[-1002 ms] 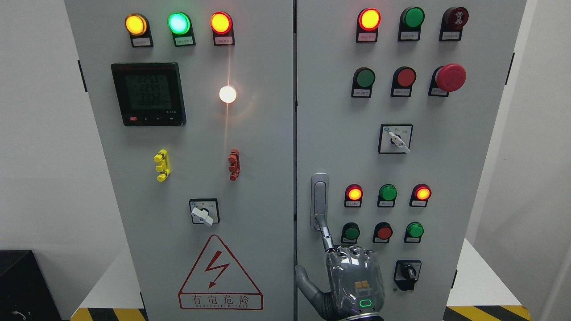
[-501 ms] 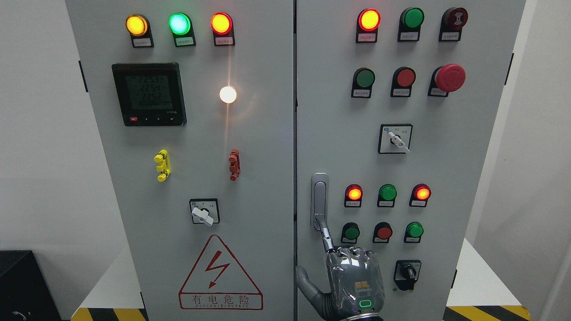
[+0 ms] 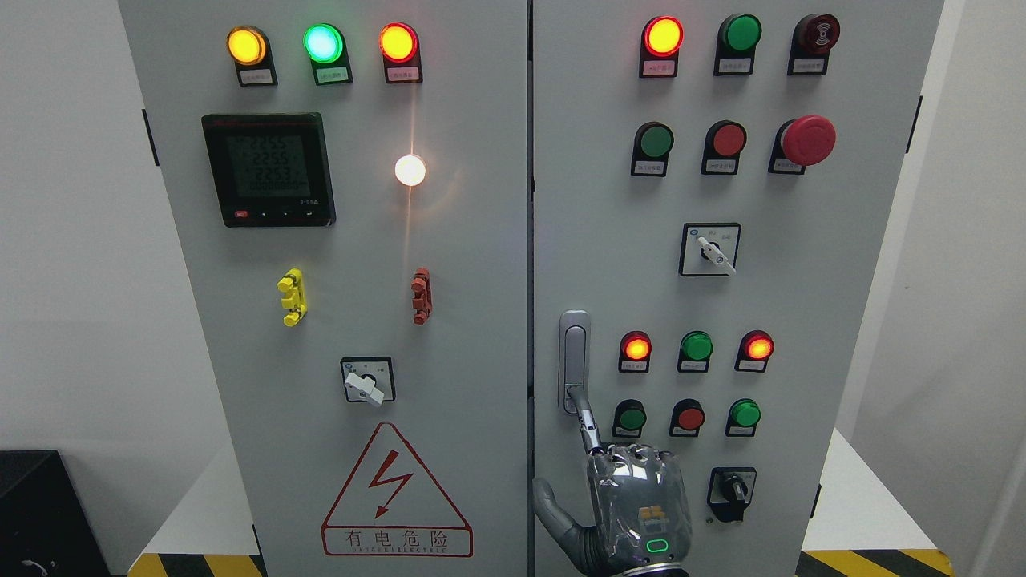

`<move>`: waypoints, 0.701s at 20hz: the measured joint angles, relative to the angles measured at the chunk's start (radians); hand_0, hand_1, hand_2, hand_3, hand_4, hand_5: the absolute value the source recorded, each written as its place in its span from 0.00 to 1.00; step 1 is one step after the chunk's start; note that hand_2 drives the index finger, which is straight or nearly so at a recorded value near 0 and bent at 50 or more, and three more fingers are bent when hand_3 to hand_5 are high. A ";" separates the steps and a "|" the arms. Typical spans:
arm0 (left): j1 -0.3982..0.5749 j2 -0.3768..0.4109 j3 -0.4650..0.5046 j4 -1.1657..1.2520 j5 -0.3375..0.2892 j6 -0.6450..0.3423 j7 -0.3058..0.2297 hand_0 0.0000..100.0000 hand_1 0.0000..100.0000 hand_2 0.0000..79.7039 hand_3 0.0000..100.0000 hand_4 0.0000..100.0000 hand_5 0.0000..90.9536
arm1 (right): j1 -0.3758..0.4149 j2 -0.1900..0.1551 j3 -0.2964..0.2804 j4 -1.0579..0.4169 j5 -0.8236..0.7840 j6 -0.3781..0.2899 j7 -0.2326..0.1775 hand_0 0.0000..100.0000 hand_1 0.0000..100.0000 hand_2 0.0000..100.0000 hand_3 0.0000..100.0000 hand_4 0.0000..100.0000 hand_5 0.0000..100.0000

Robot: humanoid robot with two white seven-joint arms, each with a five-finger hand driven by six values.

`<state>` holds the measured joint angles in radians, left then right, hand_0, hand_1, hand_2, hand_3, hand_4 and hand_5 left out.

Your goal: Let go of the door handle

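Note:
The silver door handle [image 3: 574,353] stands upright in its recess at the left edge of the right cabinet door [image 3: 801,304]. My right hand [image 3: 633,497] comes up from the bottom edge just below it, back of the hand toward the camera. Its index finger [image 3: 587,421] is stretched out, with the tip touching the lower end of the handle. The other fingers are curled at the knuckles and the thumb [image 3: 553,505] sticks out to the left. Nothing is gripped in the hand. The left hand is out of sight.
Lit lamps and push buttons [image 3: 696,346] sit right of the handle, and a black rotary switch [image 3: 731,487] is beside my hand. A red mushroom stop button [image 3: 808,139] juts out at the upper right. The left door [image 3: 361,481] carries a meter and a warning triangle.

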<state>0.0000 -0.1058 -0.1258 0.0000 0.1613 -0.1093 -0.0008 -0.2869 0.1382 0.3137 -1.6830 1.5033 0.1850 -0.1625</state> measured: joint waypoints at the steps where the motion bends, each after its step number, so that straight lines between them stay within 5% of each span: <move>1: 0.000 0.000 0.000 0.000 0.000 0.000 0.000 0.12 0.56 0.00 0.00 0.00 0.00 | 0.000 0.000 0.000 0.000 0.000 0.000 0.000 0.33 0.24 0.04 1.00 1.00 1.00; 14: 0.000 0.000 0.000 0.000 0.000 0.000 0.000 0.12 0.56 0.00 0.00 0.00 0.00 | 0.001 0.001 0.001 -0.003 0.000 0.001 0.004 0.34 0.24 0.04 1.00 1.00 1.00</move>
<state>0.0000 -0.1058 -0.1258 0.0000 0.1613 -0.1093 -0.0008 -0.2858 0.1392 0.3148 -1.6858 1.5033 0.1861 -0.1588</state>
